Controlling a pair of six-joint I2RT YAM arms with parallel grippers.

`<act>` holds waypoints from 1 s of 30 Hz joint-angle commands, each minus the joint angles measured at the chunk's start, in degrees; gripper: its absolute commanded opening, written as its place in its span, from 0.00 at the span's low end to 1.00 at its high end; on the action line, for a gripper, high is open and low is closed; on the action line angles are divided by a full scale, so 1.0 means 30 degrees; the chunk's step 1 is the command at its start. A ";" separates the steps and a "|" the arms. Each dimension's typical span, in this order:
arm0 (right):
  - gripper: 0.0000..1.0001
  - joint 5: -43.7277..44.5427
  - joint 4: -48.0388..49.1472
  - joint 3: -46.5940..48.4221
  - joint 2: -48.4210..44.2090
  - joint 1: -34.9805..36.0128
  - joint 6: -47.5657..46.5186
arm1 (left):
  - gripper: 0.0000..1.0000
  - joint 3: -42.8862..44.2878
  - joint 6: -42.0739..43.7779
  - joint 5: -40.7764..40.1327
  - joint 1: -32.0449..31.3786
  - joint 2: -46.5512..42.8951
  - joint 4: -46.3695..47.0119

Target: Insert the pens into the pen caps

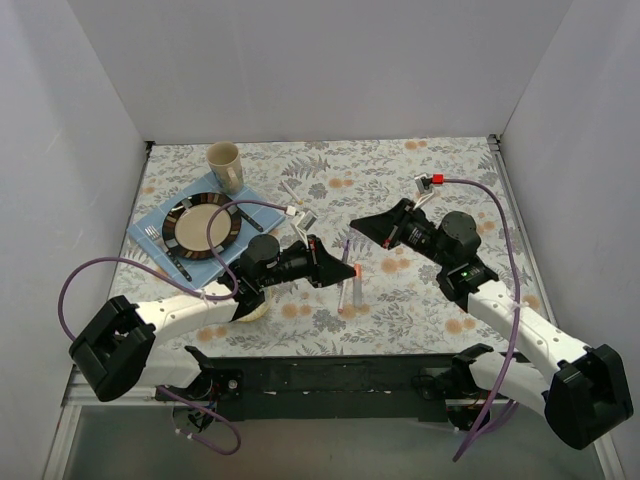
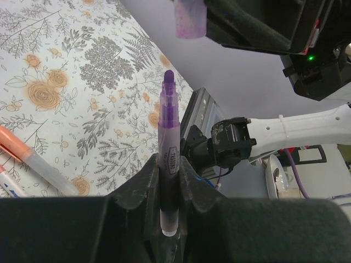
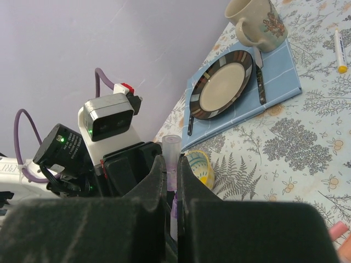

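Note:
My left gripper (image 1: pixel 333 262) (image 2: pixel 169 167) is shut on a purple pen (image 2: pixel 168 126), which sticks out with its bare purple tip pointing away; in the top view the pen (image 1: pixel 345 249) points at the right gripper. My right gripper (image 1: pixel 362 226) (image 3: pixel 172 164) is shut on a translucent purple cap (image 3: pixel 171 148) (image 2: pixel 189 19). The cap hangs just beyond the pen tip, a short gap apart. An orange pen (image 2: pixel 35 160) and another pale pen (image 2: pixel 8 183) lie on the cloth below, seen together in the top view (image 1: pixel 352 288). A yellow-ended pen (image 3: pixel 340 49) lies far back.
A striped plate (image 1: pixel 172 228) (image 3: pixel 204 107) with dark cutlery sits on a blue mat (image 1: pixel 150 225) at the back left, with a mug (image 1: pixel 225 165) (image 3: pixel 255 22) behind it. A small yellow bowl (image 3: pixel 198 167) (image 1: pixel 252 312) sits under the left arm.

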 commanded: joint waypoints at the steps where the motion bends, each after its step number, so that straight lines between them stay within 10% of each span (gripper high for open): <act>1: 0.01 0.0336 0.1667 -0.0336 0.0048 0.0304 0.0378 | 0.00 0.0875 0.0330 0.0395 -0.0100 -0.0073 0.0312; 30: 0.01 0.2504 0.1315 -0.2998 -0.1944 0.3290 0.0081 | 0.00 0.1227 0.0974 -0.1333 -0.0100 -0.0922 -0.0215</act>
